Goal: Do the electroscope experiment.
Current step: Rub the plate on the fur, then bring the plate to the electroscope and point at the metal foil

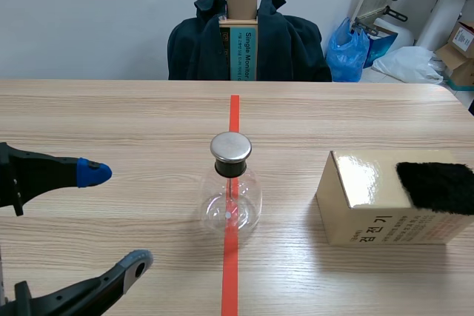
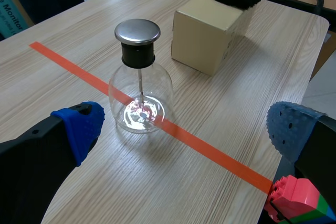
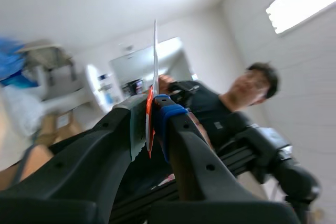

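The tall teal box (image 1: 242,53) behind the worktop (image 1: 111,123) has black words running down its side, and they start with "Single Monitor". The cream box (image 1: 378,197) on the worktop has black Korean letters on its front, but they are too small to read.

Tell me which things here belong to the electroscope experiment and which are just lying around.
For the job:
- glass electroscope
- black fuzzy pad on the cream box
- thin strip clamped in the right gripper
- left gripper, open beside the electroscope

Just lying about, probably:
- toy bricks
- dark jacket
- blue bag
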Available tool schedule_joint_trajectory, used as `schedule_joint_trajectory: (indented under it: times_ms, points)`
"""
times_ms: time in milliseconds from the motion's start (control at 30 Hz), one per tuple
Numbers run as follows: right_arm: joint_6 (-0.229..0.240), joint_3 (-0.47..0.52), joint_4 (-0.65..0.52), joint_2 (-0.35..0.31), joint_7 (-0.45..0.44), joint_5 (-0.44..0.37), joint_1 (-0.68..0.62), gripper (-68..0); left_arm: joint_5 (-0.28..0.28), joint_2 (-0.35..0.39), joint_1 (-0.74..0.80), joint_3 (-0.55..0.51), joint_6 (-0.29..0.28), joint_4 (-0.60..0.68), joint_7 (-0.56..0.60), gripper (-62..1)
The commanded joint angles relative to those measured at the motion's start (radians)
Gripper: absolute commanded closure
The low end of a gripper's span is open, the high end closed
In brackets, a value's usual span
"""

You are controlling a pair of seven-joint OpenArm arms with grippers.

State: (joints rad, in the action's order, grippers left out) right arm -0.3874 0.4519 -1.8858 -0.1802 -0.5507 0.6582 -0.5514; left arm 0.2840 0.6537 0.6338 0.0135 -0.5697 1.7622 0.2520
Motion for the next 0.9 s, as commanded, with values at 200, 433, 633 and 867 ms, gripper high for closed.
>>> schedule_joint_trajectory:
  times_ms: [200, 433, 633, 867]
  points:
    - [-0.008, 0.069, -0.166, -0.014, 0.058, -0.065, 0.003, -0.7, 0.010, -0.005, -0.003, 0.006, 0.002, 0.006, 0.013, -62.3]
    - [-0.008, 0.101, -0.259, -0.014, 0.074, -0.060, 0.003, -0.7, 0.006, -0.008, -0.027, 0.018, 0.002, -0.004, -0.043, -62.3]
    - [-0.008, 0.101, -0.286, -0.014, 0.073, -0.003, 0.005, -0.7, 0.000, -0.045, -0.217, 0.117, 0.001, -0.182, -0.099, -2.9]
    - [0.037, 0.087, -0.286, -0.014, 0.051, 0.075, 0.047, -0.7, -0.041, -0.119, -0.473, 0.285, 0.002, -0.452, -0.005, -1.7]
